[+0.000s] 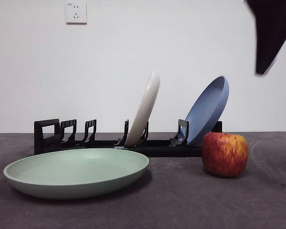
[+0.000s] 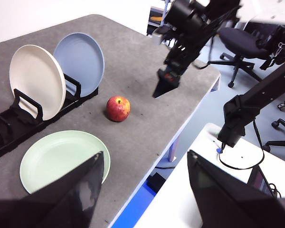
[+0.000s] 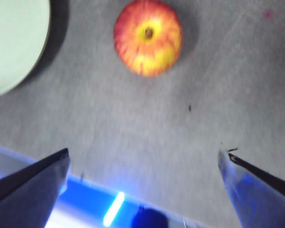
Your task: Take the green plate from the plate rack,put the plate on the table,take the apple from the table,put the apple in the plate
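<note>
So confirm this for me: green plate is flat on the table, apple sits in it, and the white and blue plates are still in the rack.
Not quite. The apple is not in the green plate; it sits on the table beside it, as the front view shows. The rest holds: the white plate and blue plate stand in the plate rack.

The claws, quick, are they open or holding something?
Left claw: open, holding nothing, high up and back from the green plate.
Right claw: open, holding nothing, above the table near the apple.
</note>
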